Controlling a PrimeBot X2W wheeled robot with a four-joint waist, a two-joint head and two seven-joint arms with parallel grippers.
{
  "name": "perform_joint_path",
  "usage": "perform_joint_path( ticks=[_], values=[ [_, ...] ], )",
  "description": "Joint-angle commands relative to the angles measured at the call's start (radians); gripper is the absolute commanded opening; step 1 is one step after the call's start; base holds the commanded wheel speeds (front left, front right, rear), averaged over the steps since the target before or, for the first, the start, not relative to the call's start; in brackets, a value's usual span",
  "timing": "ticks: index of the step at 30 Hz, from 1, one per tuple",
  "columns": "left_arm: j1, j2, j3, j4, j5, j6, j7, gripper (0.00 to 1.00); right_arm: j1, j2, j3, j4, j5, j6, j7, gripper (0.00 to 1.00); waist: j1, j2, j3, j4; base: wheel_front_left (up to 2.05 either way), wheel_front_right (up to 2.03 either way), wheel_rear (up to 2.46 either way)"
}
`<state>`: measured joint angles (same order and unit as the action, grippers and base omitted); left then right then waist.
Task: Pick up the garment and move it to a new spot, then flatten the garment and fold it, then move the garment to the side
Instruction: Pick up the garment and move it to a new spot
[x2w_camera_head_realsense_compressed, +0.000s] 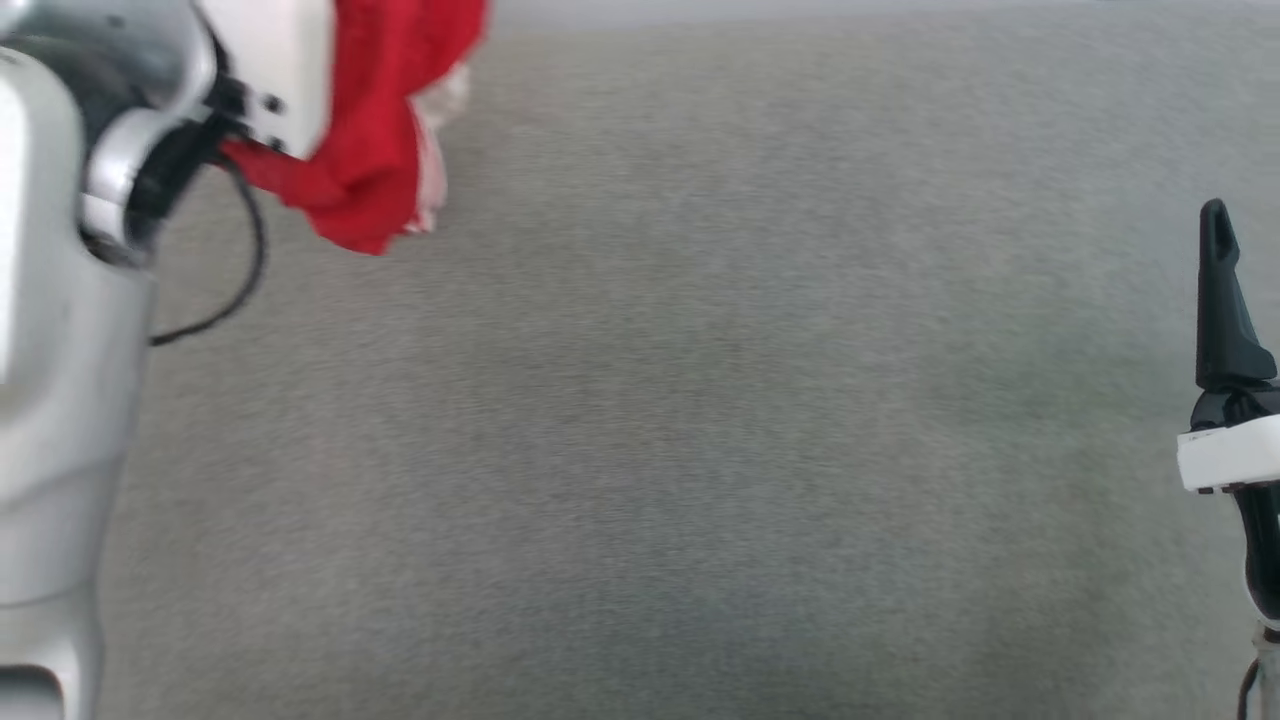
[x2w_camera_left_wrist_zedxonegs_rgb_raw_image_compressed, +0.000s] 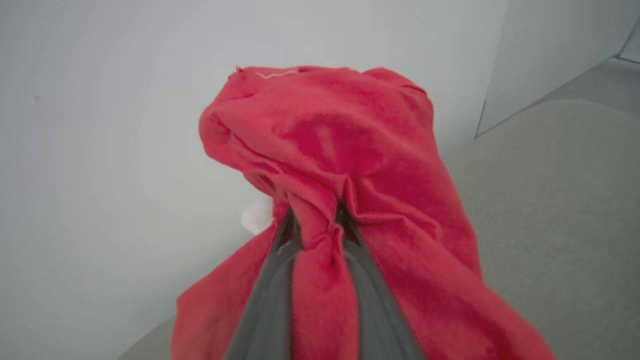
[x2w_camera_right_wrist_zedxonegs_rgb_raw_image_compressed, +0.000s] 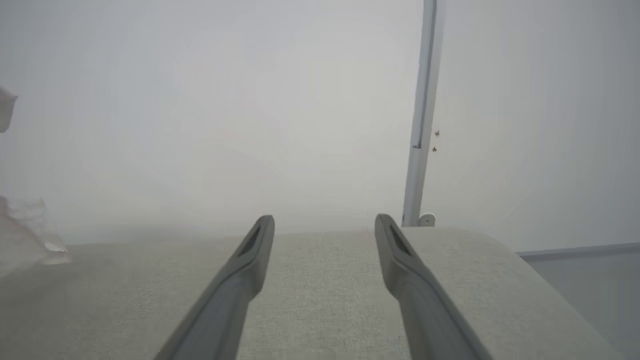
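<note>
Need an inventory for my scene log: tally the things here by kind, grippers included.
garment: 1
grippers: 2 (left gripper shut on the garment, right gripper open)
grey fabric surface: 1
Total: 4

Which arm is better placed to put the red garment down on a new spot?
Left. The left gripper is shut on the garment, which hangs above the grey surface. The right gripper stands open and empty, far to the right.
</note>
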<state>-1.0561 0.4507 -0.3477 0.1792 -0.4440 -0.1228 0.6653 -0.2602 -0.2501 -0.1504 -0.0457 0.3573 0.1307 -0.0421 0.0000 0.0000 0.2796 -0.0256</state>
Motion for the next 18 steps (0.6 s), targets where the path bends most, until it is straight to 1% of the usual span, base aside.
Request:
perform_joint_path(
  ticks=[1,5,9,13,18],
  values=[
    [0.019,-0.005,-0.01,-0.033,-0.015,0.006,0.022,0.0,0.001,0.009,-0.002,0.008,0.0,0.0,-0.011,1.0,0.0,0.0,0.013,-0.044,0.0,0.0,0.0],
    [0.049,-0.022,-0.058,-0.125,-0.016,0.01,0.087,0.0,0.001,0.027,0.005,0.029,0.014,0.0,-0.029,1.0,0.0,0.0,0.025,-0.093,0.0,0.0,0.0],
    [0.105,-0.028,-0.112,-0.177,-0.013,0.017,0.15,0.0,0.006,0.047,0.029,0.059,0.025,0.0,-0.047,1.0,0.0,0.0,0.036,-0.138,0.0,0.0,0.0],
    [0.193,-0.036,-0.165,-0.168,-0.033,0.016,0.193,0.0,0.012,0.069,0.059,0.096,0.03,0.0,-0.065,1.0,0.0,0.0,0.043,-0.177,0.0,0.0,0.0],
    [0.308,-0.048,-0.219,-0.091,-0.05,0.017,0.2,0.0,0.003,0.083,0.105,0.154,0.043,0.0,-0.091,1.0,0.0,0.0,0.049,-0.214,0.0,0.0,0.0]
  ],
)
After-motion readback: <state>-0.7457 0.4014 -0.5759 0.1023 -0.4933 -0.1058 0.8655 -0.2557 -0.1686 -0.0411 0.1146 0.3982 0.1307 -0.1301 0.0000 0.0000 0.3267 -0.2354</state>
